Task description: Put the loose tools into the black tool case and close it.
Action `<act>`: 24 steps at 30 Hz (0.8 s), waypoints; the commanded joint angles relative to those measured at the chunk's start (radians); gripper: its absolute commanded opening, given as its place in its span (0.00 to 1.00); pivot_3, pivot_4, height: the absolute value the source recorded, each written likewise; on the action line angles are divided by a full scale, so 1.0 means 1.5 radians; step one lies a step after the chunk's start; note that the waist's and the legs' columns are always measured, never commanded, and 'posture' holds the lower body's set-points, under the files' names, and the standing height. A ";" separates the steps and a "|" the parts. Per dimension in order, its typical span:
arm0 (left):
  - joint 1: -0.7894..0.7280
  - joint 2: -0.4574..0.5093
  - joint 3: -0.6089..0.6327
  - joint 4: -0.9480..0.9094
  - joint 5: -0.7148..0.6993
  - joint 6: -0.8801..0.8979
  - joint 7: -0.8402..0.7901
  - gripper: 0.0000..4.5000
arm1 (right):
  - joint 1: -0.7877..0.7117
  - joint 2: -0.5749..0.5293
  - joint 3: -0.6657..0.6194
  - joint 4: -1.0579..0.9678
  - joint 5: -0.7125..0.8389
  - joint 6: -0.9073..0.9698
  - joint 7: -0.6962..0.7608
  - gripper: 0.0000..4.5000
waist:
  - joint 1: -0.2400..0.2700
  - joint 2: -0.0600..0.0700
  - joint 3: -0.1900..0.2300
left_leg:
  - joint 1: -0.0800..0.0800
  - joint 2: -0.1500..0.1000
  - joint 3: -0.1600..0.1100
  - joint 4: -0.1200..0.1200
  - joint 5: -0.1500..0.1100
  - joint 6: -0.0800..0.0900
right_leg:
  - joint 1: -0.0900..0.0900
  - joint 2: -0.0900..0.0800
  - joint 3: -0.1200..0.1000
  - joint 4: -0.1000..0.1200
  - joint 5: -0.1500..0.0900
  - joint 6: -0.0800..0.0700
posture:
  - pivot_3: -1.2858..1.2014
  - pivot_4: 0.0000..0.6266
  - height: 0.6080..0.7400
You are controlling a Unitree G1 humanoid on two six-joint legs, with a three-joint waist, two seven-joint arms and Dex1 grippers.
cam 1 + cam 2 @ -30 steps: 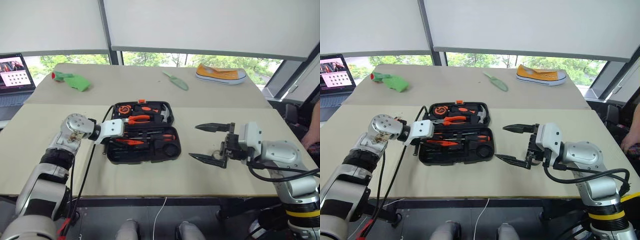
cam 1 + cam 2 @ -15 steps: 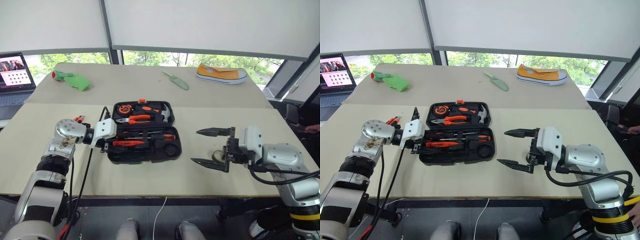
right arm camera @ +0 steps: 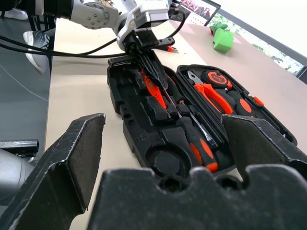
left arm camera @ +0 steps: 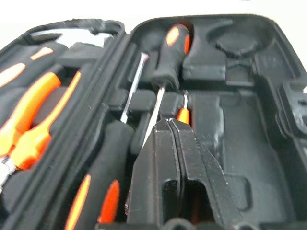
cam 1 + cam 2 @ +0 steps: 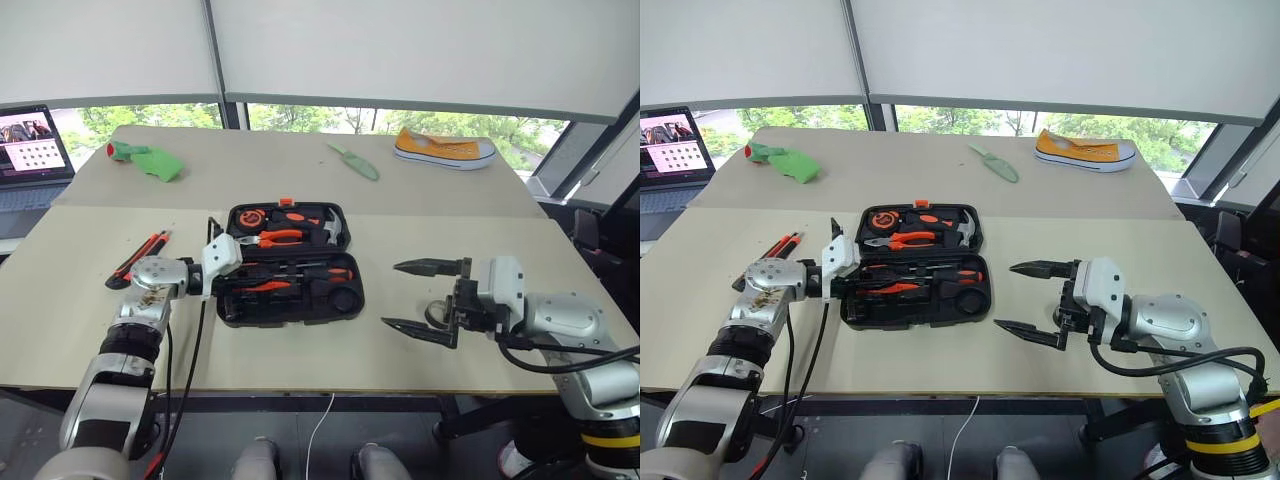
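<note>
The black tool case (image 5: 290,318) lies open in the middle of the table. Two orange-and-black screwdrivers (image 5: 322,272) and a slim orange tool (image 4: 182,115) sit in slots of its near half. My left gripper (image 4: 169,123) is shut, nothing visible between its fingers, tips down over the case's left end, right by the slim orange tool (image 3: 153,91). On the table left of the case lies the orange-and-black utility knife (image 5: 138,259). My right gripper (image 5: 390,295) hangs open to the case's right, holding nothing. A small grey tape roll (image 5: 436,313) sits behind its lower finger.
The far half of the case holds orange-handled pliers (image 5: 272,238), a hammer and a tape measure. At the back of the table are a green cloth (image 5: 148,160), a pale green trowel (image 5: 352,160) and a yellow shoe (image 5: 444,148). A laptop (image 5: 30,145) stands far left.
My left gripper opened beside the case's left end, then shut and swung its tips into the near half. The left arm dropped, uncovering the utility knife. The right gripper stayed put.
</note>
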 commanded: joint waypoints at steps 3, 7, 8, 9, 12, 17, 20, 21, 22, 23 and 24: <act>0.011 0.008 -0.019 -0.005 0.037 -0.004 0.026 0.01 | 0.010 -0.002 -0.030 -0.028 0.015 0.002 -0.015 1.00 | 0.001 0.000 0.000 | 0.000 0.000 0.000 0.000 0.000 0.000 | 0.000 0.000 0.000 0.000 0.000 0.000 | 0.52 0.24 1.00; 0.010 -0.006 -0.027 0.023 0.061 0.035 0.080 0.01 | 0.008 -0.001 -0.026 -0.026 0.015 0.002 -0.018 1.00 | 0.001 0.002 -0.002 | 0.002 0.000 0.000 0.000 0.000 0.000 | 0.002 0.000 0.000 0.000 0.000 0.000 | 0.52 0.24 1.00; 0.010 -0.011 -0.023 0.021 0.056 0.043 0.088 0.01 | 0.008 -0.001 -0.026 -0.026 0.015 0.003 -0.019 1.00 | 0.001 0.003 -0.002 | 0.003 0.000 0.000 0.000 0.000 0.000 | 0.003 0.000 0.000 0.000 0.000 0.000 | 0.52 0.24 1.00; 0.015 -0.012 -0.019 0.010 0.045 0.055 0.083 0.01 | 0.008 -0.001 -0.026 -0.027 0.017 0.004 -0.019 1.00 | 0.001 0.003 -0.002 | 0.004 0.000 0.000 0.000 0.000 0.000 | 0.005 0.000 0.000 0.000 0.000 0.000 | 0.52 0.24 1.00; 0.039 -0.018 0.025 -0.048 -0.034 0.059 0.042 0.01 | 0.009 -0.001 -0.029 -0.027 0.033 0.010 -0.012 1.00 | 0.000 0.003 -0.002 | 0.006 0.000 0.000 0.000 0.000 0.000 | 0.007 0.000 0.000 0.000 -0.002 0.003 | 0.52 0.24 1.00; 0.153 0.007 0.171 -0.255 -0.191 0.103 0.069 0.32 | 0.017 0.012 -0.057 -0.026 0.074 0.032 -0.032 1.00 | -0.008 0.002 -0.001 | 0.004 0.001 0.000 0.000 0.000 0.000 | 0.005 0.000 0.000 -0.001 0.000 -0.001 | 0.52 0.24 1.00; 0.257 0.035 0.267 -0.338 -0.237 0.156 0.138 0.53 | 0.035 0.032 -0.063 -0.017 0.062 -0.001 -0.033 1.00 | -0.014 0.002 -0.001 | 0.003 0.001 -0.001 -0.001 -0.001 0.001 | 0.004 0.000 0.000 0.000 0.000 -0.001 | 0.52 0.24 1.00; 0.308 0.043 0.309 -0.358 -0.247 0.172 0.165 0.64 | 0.043 0.046 -0.062 -0.012 0.048 -0.030 -0.032 1.00 | -0.017 0.002 -0.001 | 0.004 0.001 -0.001 -0.001 -0.001 0.001 | 0.004 0.000 0.000 0.000 0.000 0.000 | 0.52 0.24 1.00; 0.354 0.047 0.347 -0.376 -0.257 0.188 0.190 0.70 | 0.051 0.059 -0.061 -0.006 0.034 -0.057 -0.033 1.00 | -0.019 0.002 -0.002 | 0.004 0.001 -0.001 -0.002 -0.001 0.001 | 0.004 0.000 0.000 -0.001 0.000 0.000 | 0.52 0.24 1.00; 0.405 0.044 0.389 -0.393 -0.262 0.195 0.223 0.79 | 0.061 0.074 -0.056 0.004 0.016 -0.101 -0.025 1.00 | -0.020 0.002 -0.002 | 0.005 0.001 0.000 -0.002 -0.001 0.001 | 0.004 0.000 0.000 -0.001 0.000 0.000 | 0.52 0.24 1.00; 0.446 0.038 0.423 -0.406 -0.269 0.203 0.250 0.88 | 0.071 0.086 -0.053 0.011 0.010 -0.131 -0.014 1.00 | -0.021 0.002 -0.002 | 0.005 0.000 0.000 -0.002 -0.001 0.001 | 0.004 0.000 0.000 -0.001 -0.001 0.000 | 0.52 0.24 1.00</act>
